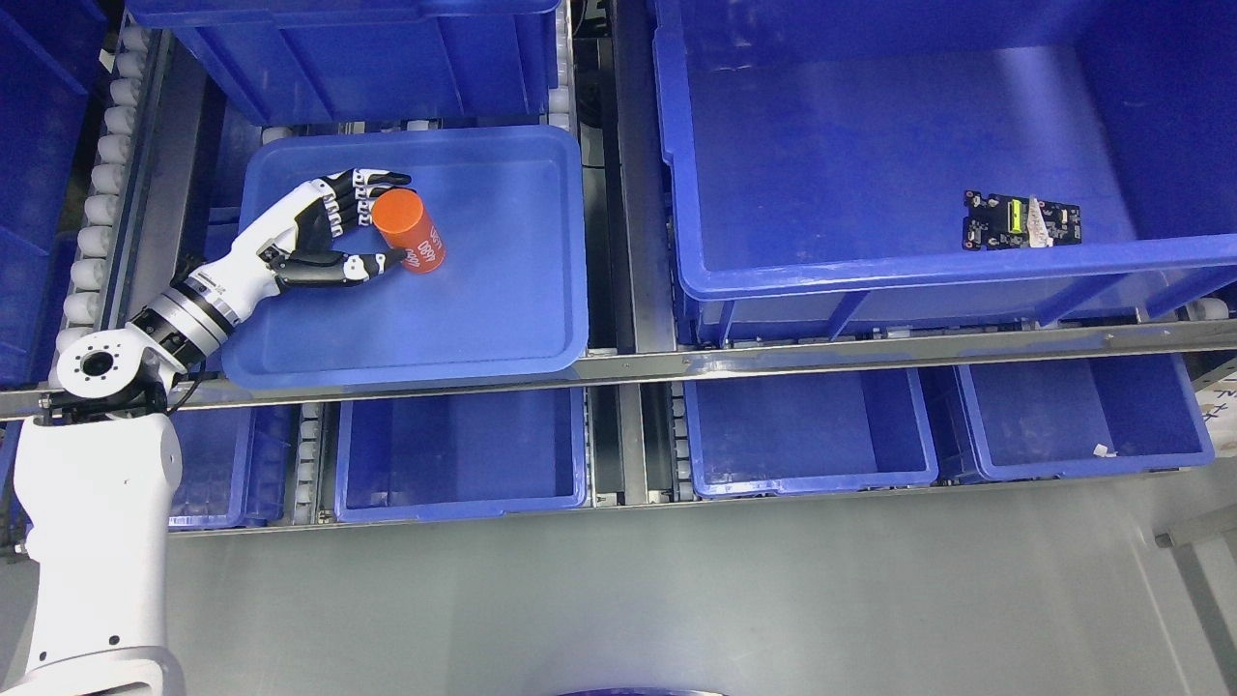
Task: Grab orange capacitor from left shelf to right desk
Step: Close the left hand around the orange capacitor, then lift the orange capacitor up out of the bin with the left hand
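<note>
Capacitor (409,231), orange, sits in shelf tray (483,329); my left hand (319,237) has fingers curling round it, touching, not visibly lifted. Lift and carry to desk remain.

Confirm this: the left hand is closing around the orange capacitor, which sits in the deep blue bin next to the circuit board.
Not quite. In the head view the left hand is around the orange capacitor, but it sits in the shallow blue tray on the left; the circuit board lies alone in the deep blue bin.
</note>
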Tool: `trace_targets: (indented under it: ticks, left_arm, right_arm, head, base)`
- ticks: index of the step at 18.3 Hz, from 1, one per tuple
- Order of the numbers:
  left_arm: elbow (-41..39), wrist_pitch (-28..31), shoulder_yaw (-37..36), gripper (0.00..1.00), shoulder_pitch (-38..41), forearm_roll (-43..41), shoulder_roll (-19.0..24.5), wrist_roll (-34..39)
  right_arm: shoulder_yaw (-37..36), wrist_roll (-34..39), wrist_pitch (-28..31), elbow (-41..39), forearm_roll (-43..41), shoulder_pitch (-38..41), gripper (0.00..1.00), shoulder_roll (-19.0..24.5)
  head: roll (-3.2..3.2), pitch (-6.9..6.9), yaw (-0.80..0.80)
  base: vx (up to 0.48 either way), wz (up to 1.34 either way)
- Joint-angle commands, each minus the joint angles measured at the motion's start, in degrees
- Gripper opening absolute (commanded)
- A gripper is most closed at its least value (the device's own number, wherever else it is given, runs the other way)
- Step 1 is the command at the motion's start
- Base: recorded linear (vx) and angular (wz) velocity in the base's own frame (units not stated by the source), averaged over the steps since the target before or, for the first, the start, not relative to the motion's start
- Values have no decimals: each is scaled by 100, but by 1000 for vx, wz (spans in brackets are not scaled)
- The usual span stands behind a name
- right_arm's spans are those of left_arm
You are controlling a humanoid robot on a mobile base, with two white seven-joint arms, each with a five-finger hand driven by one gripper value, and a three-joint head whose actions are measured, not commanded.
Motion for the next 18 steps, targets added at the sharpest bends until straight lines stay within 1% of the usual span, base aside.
trace_targets:
  ticks: [1, 2, 5, 7, 10, 11, 12, 13, 15, 17, 18]
  left_arm:
    - [128, -222, 454, 19, -18, 2, -263, 0]
    - [128, -301, 552, 15, -18, 2, -343, -18]
    - [110, -328, 684, 15, -27, 28, -422, -18]
    - [5, -328, 1043, 15, -105, 203, -720, -44]
    - [-486, -311, 1466, 16, -71, 791, -1010, -35]
    - [-722, -311, 1606, 17, -44, 976, -1212, 26]
    - [-916, -346, 1764, 18, -44, 1047, -1440, 52]
    - [-1127, -372, 1896, 19, -70, 1074, -1465, 131]
    - [-1628, -478, 1872, 23, -123, 1083, -1465, 735]
    - [-1919, -574, 1539, 33, -158, 1092, -1465, 1892]
    - [-2181, -531, 1294, 37, -150, 1092, -1465, 2612]
  right_arm:
    - [-70, 1, -5, -100, 26, 114, 100, -100]
    - [-70, 1, -5, -100, 26, 114, 100, -100]
    - [-70, 1, 4, -100, 26, 114, 100, -100]
    - [-70, 1, -5, -100, 26, 114, 100, -100]
    - [-70, 1, -5, -100, 26, 114, 100, -100]
    - [-70, 1, -5, -100, 26, 114, 100, -100]
    - [-70, 1, -5, -100, 26, 114, 100, -100]
    - [-70, 1, -5, -100, 26, 114, 100, -100]
    - [-70, 1, -5, -100, 26, 114, 100, -100]
    - [-70, 1, -5, -100, 26, 114, 100, -100]
    - [-70, 1, -5, -100, 26, 114, 100, -100]
  head:
    - [0, 0, 0]
    - [0, 0, 0]
    - [0, 0, 0]
    - [0, 0, 0]
    - [0, 0, 0]
    - [0, 0, 0]
    - [0, 0, 0]
    - [0, 0, 0]
    - [0, 0, 0]
    - [0, 0, 0]
    - [0, 0, 0]
  base:
    - [0, 0]
    - [0, 0]
    - [0, 0]
    - [0, 0]
    - [0, 0]
    - [0, 0]
    - [0, 0]
    - [0, 0]
    - [0, 0]
    - [0, 0]
    - [0, 0]
